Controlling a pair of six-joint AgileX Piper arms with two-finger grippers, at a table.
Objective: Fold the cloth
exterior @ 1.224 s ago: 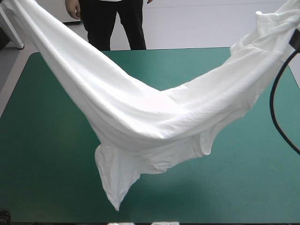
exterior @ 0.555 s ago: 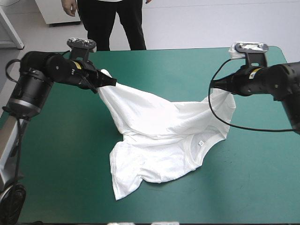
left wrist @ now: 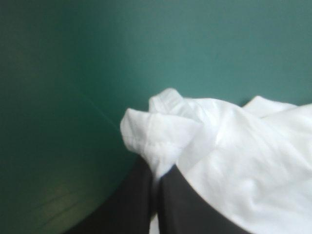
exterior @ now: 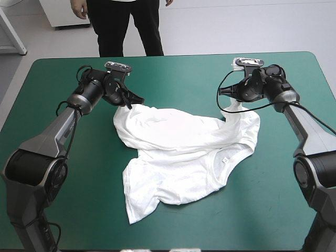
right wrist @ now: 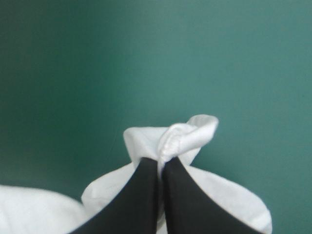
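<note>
While both arms reach low over the tabletop (exterior: 173,79), the T-shirt (exterior: 184,152) lies spread and rumpled at mid-table | left gripper (exterior: 127,104): fingers (left wrist: 136,200) clamped on one far corner | right gripper (exterior: 231,103): fingers (right wrist: 141,195) clamped on the other far corner

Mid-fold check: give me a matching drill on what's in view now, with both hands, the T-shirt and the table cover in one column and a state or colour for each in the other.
Things:
1. left hand
2. right hand
3. T-shirt
4. table cover

States:
A. teal-green
B. shut on the shirt's edge nearer the table's right side
C. white, mostly lying rumpled on the table
D. shut on the shirt's corner nearer the table's left side

Pairs: 1-D, 2-B, 3-C, 4-A
</note>
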